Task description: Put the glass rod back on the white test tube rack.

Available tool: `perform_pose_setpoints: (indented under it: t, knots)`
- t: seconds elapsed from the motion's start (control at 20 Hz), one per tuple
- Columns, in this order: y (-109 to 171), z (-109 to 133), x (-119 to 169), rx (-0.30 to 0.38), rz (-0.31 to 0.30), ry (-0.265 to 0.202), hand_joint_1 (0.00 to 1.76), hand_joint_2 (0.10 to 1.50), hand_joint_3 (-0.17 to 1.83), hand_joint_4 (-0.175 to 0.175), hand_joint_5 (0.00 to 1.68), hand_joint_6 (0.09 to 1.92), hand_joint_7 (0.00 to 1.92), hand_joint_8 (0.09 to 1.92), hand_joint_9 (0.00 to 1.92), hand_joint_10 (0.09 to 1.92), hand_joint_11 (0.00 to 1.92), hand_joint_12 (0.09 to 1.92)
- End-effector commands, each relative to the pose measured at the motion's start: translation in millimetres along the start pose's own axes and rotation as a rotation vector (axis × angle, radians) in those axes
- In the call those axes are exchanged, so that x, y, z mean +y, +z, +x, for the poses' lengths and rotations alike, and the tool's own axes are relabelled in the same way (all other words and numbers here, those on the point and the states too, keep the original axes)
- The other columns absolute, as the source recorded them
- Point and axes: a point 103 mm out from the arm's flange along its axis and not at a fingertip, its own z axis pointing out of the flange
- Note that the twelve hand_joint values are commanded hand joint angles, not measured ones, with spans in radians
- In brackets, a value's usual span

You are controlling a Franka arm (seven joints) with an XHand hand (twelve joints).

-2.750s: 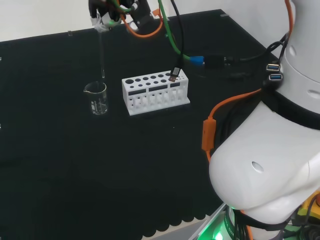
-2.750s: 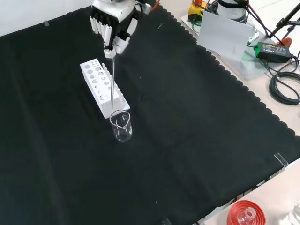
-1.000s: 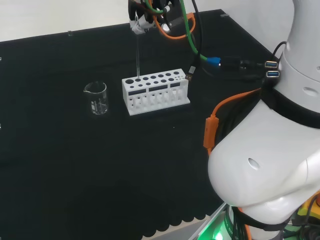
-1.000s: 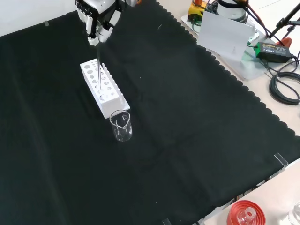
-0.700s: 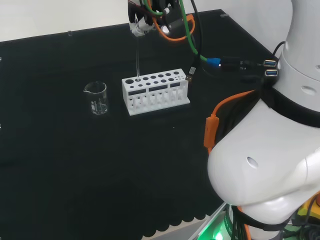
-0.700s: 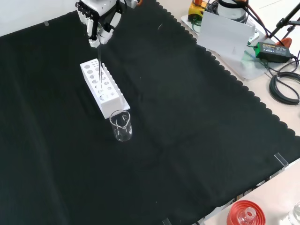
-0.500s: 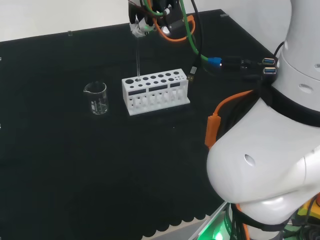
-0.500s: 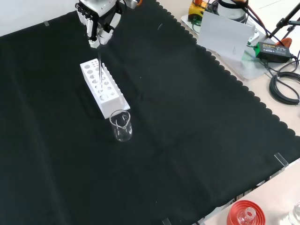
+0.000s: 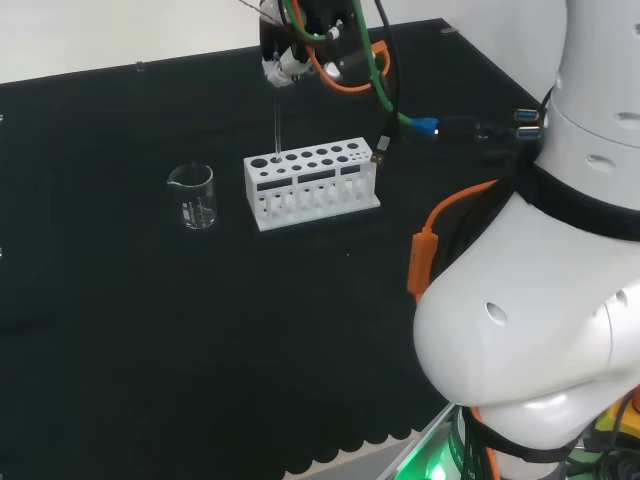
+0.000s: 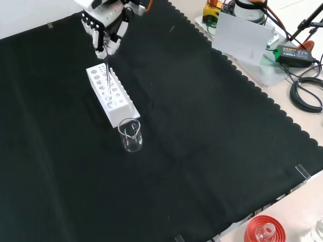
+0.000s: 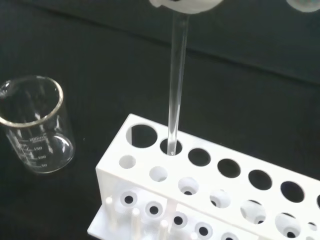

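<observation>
The hand (image 10: 103, 30) pinches the upright glass rod (image 11: 176, 90), its tip seemingly inside a white rack (image 11: 220, 185) hole.

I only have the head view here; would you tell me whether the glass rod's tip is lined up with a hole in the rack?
Observer: Yes. The wrist view shows the glass rod with its tip in the mouth of a large hole in the white rack, second from the beaker end.
Operator: Is that hole free?
Observer: The wrist view shows nothing else in it.
Operator: Is the hand gripping it?
Observer: In the front view, the hand has fingers curled round the rod's top.
</observation>
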Motion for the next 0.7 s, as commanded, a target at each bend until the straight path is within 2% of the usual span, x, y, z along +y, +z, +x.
perform_pose_setpoints:
  t: [0.05,0.7]
  knots:
    - [9.3,4.1,12.3,0.003,0.011,-0.033,1.32,1.03,-0.17,-0.174,1.27,0.42,1.62,0.09,1.63,0.53,1.55,0.89]
    - [18.0,0.4,21.9,-0.002,0.035,-0.039,1.32,1.04,-0.17,-0.171,1.27,0.43,1.62,0.09,1.63,0.53,1.55,0.89]
